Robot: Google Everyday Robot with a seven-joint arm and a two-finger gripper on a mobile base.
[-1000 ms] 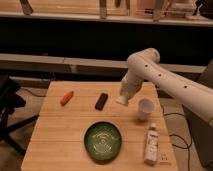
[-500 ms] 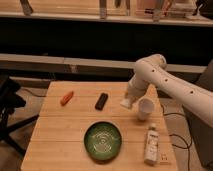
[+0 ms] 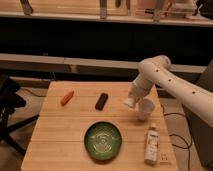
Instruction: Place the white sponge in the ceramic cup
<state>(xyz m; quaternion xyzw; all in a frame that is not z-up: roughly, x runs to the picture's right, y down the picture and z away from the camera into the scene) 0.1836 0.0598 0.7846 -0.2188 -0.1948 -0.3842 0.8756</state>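
The ceramic cup (image 3: 145,109) is a small plain white cup standing on the right side of the wooden table (image 3: 70,135). My gripper (image 3: 131,101) hangs from the white arm just left of the cup, close above its left rim. A small white lump at its tip looks like the white sponge (image 3: 129,103), held well above the table beside the cup.
A green bowl (image 3: 103,140) sits at front centre. A white labelled bottle (image 3: 151,145) lies at front right. A black bar (image 3: 101,101) and an orange carrot-like piece (image 3: 66,97) lie further left. A black stand (image 3: 10,100) is beside the table's left edge.
The arm and gripper have swung to the right, from left of the cup's area to right beside the cup. The other objects have not moved.
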